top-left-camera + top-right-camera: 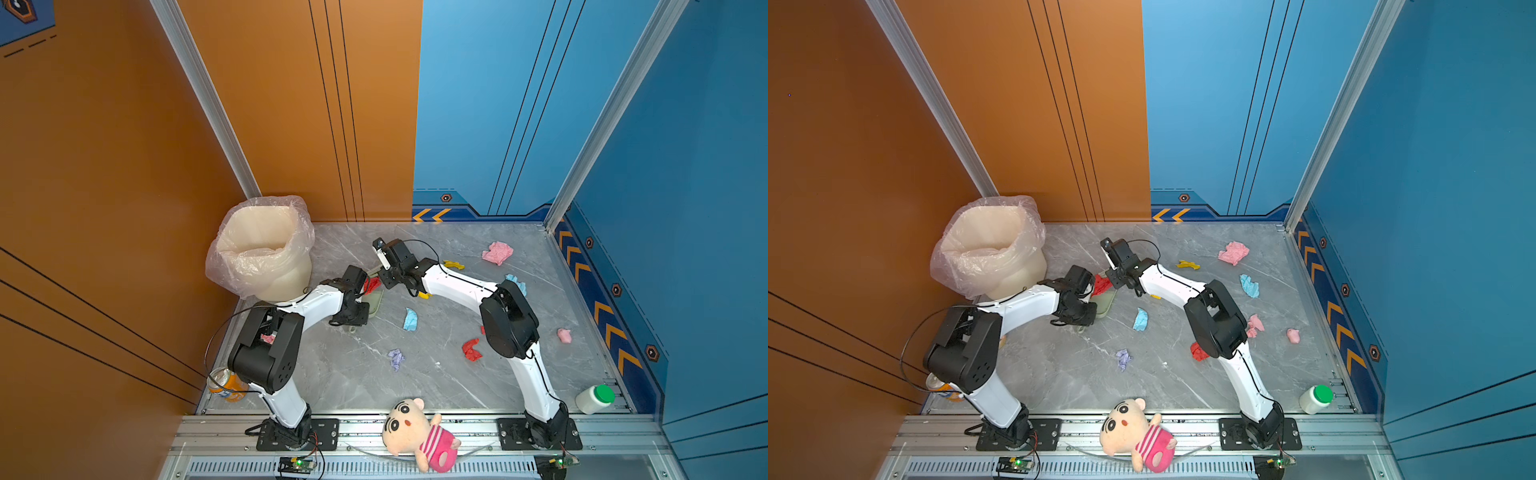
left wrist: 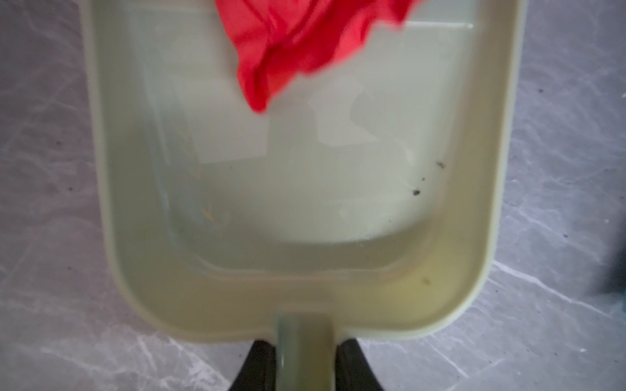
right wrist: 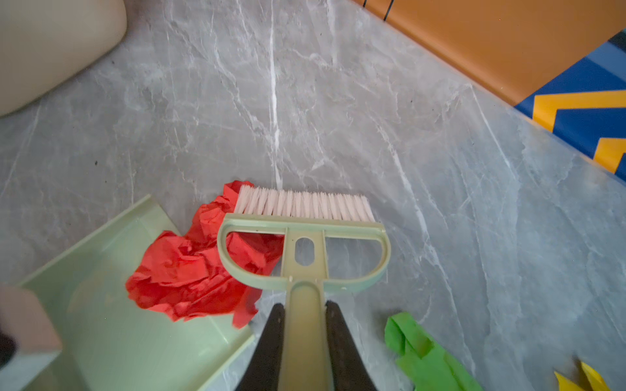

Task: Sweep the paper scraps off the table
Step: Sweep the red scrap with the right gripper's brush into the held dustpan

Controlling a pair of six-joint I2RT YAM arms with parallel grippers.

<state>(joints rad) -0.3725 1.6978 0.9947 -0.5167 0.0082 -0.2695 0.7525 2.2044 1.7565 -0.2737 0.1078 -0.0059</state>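
Observation:
My left gripper is shut on the handle of the pale green dustpan, which lies flat on the table. My right gripper is shut on the brush handle. Its bristles rest on the table behind a red scrap that lies half across the dustpan's lip. Other paper scraps lie scattered: green, yellow, pink, light blue, lilac, red. In both top views the two grippers meet at the back left, near the bin.
A cream bin lined with a clear bag stands at the back left corner. An orange can sits at the front left, a white bottle with a green cap at the front right. A plush doll lies on the front rail.

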